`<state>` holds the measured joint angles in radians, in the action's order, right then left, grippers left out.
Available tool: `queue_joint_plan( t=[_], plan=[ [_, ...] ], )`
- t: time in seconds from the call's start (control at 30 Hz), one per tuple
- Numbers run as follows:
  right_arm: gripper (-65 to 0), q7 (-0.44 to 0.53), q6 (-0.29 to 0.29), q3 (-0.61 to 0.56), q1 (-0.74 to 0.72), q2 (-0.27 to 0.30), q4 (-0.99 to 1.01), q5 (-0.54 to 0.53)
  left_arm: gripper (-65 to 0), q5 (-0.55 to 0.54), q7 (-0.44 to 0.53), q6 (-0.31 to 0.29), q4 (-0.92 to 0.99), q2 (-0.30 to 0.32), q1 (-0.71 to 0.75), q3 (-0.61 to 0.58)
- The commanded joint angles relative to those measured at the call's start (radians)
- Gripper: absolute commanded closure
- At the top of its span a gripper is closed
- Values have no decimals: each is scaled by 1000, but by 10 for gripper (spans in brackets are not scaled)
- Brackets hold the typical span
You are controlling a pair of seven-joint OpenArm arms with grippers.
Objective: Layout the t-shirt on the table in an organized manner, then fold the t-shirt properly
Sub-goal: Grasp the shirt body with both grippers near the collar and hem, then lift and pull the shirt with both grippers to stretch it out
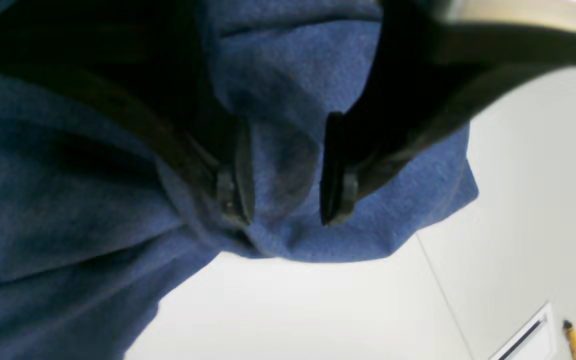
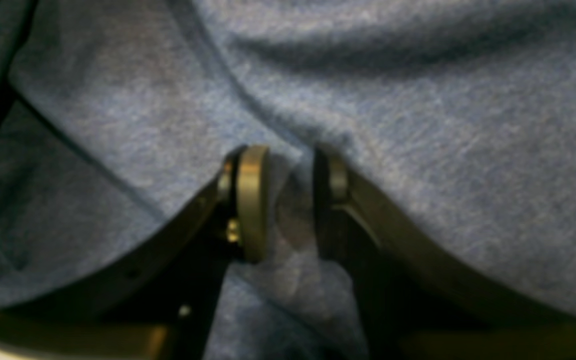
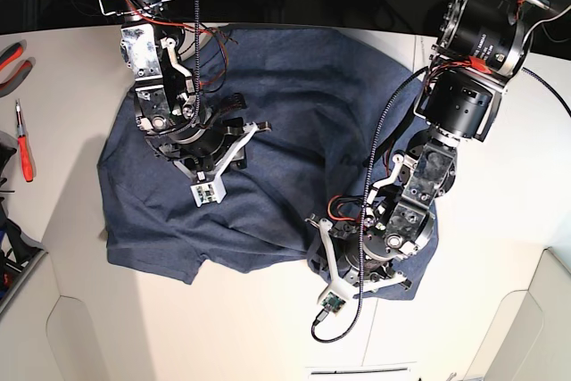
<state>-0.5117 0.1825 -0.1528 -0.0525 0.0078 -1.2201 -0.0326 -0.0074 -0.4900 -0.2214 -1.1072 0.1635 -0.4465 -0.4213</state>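
The navy-blue t-shirt (image 3: 294, 104) lies spread and wrinkled across the white table (image 3: 268, 327). In the left wrist view my left gripper (image 1: 285, 200) hovers open just over the shirt's hem (image 1: 408, 210), and cloth shows in the gap between its black fingers (image 1: 235, 195). That arm (image 3: 401, 220) stands over the shirt's lower right corner in the base view. In the right wrist view my right gripper (image 2: 290, 205) is part open over the t-shirt (image 2: 418, 125). Its arm (image 3: 178, 122) is over the shirt's left part.
Red-handled tools (image 3: 25, 153) lie at the table's left edge. A thin dark seam (image 1: 443, 295) runs across the tabletop beside the hem. A yellow-handled tool (image 1: 571, 340) and a white slotted piece (image 1: 523, 340) sit at the lower right of the left wrist view.
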Motion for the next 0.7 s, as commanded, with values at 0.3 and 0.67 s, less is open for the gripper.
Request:
queue_joint_plan(
  t=[0.3,0.67],
  plan=[
    [-161,-87,-22,0,14,3,7,18,-256,-68,23,-60,-19,-50,-32,4],
    [-161,-87,-22,0,14,3,7,18,-256,-51,66,-63,78,-49,-21,4]
  ],
)
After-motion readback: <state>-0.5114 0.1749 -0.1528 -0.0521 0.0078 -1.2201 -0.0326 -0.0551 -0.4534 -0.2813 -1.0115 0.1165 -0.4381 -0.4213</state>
